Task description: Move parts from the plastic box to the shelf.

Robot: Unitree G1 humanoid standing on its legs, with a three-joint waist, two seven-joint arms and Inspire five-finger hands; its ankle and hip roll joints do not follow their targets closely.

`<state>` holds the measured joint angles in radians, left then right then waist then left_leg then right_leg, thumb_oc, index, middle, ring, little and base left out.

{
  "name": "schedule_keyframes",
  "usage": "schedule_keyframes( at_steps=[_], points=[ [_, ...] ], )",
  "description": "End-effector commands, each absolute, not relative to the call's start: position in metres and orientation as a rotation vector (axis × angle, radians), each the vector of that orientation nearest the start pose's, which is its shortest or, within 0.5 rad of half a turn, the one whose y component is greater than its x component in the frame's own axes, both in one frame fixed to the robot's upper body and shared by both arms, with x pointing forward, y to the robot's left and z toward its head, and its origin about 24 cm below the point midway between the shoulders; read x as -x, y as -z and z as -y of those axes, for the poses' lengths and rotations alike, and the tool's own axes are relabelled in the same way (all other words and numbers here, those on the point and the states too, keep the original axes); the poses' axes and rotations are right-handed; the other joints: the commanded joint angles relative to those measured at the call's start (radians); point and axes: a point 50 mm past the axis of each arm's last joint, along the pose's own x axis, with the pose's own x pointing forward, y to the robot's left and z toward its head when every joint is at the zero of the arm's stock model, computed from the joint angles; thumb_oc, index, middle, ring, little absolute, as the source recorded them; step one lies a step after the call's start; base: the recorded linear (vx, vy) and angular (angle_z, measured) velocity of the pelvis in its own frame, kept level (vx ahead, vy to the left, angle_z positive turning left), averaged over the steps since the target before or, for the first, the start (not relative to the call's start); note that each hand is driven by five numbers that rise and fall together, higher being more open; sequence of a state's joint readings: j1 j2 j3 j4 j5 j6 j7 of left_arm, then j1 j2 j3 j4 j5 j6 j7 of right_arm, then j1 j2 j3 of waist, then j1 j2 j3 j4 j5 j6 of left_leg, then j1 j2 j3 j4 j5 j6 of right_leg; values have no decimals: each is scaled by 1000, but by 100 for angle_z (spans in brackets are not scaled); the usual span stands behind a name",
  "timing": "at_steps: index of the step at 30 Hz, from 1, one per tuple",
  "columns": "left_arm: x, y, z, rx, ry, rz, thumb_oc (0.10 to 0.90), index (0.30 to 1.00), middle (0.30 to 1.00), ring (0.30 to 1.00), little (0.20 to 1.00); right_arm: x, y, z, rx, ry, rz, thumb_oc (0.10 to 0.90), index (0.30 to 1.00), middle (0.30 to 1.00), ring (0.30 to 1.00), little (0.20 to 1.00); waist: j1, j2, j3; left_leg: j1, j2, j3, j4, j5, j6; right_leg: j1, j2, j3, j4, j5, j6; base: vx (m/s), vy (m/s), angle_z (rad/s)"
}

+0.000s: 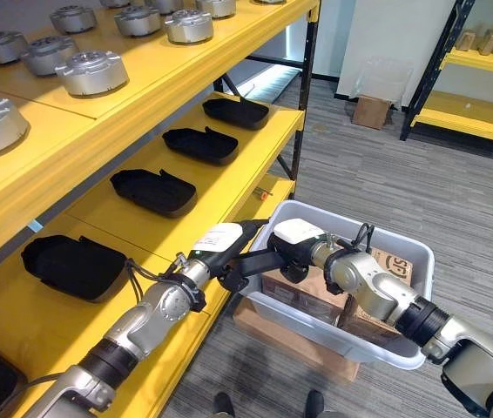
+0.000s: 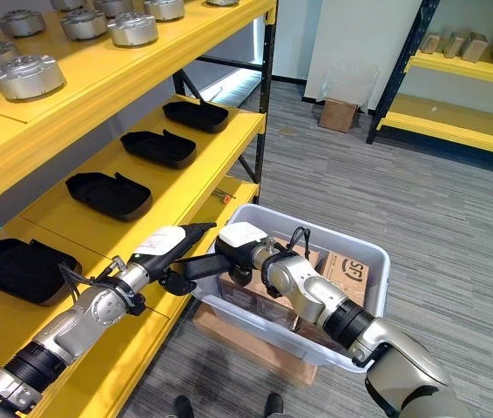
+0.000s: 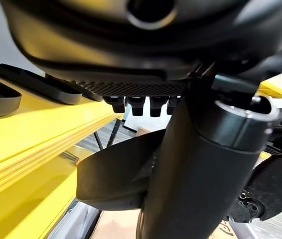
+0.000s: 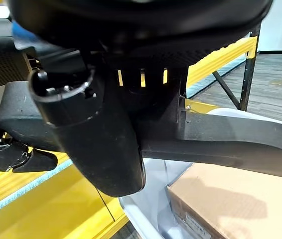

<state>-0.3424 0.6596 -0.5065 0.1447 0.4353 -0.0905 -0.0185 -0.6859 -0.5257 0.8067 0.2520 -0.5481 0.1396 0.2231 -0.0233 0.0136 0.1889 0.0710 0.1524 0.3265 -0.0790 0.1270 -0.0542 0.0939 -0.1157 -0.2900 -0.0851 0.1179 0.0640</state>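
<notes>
A flat black part hangs over the near left rim of the grey plastic box, beside the yellow shelf. My left hand reaches in from the shelf side and holds its thumb and fingers open at one end of the part. From the box side, my right hand grips the other end of the part. Both hands meet at the part.
Several black parts lie in a row on the middle shelf board. Silver round parts fill the upper board. Cardboard boxes sit in the plastic box, which rests on cardboard. Another yellow shelf stands at the far right.
</notes>
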Motion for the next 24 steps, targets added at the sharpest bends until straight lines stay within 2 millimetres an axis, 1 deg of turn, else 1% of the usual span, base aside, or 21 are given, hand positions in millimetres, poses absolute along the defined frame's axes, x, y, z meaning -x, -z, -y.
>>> schedule_keyframes(
  at_steps=[1,3,8,16,24],
  points=[
    [-318,-143,-147,-1196,409,484,900,1000,1000,1000,1000,-342,-162,47,1462,-600,453,400,300,300,300,300,24,-23,-53,72,49,-46,-8,-80,-54,19,-67,55,65,-100,73,0,0,0],
    [-318,-144,-146,-1200,410,481,900,1000,1000,1000,1000,-342,-162,46,1462,-600,451,400,300,300,300,300,24,-22,-55,71,49,-47,-8,-80,-54,18,-66,55,66,-101,72,0,0,0],
    [-319,-145,-151,-1218,411,477,900,1000,1000,1000,1000,-343,-165,45,1465,-594,453,400,300,300,300,300,25,-21,-52,72,51,-45,-8,-76,-56,16,-66,57,70,-102,70,0,0,0],
    [-323,-150,-148,-1261,424,484,900,1000,1000,1000,1000,-344,-168,44,1466,-590,457,400,300,300,300,300,20,-21,-53,71,51,-43,-8,-74,-58,13,-65,60,72,-101,70,0,0,0],
    [-326,-143,-151,-1264,433,423,900,1000,1000,1000,1000,-345,-169,42,1462,-591,460,400,300,300,300,300,16,-19,-51,74,52,-41,-8,-73,-58,11,-64,64,72,-101,69,0,0,0]
  ],
)
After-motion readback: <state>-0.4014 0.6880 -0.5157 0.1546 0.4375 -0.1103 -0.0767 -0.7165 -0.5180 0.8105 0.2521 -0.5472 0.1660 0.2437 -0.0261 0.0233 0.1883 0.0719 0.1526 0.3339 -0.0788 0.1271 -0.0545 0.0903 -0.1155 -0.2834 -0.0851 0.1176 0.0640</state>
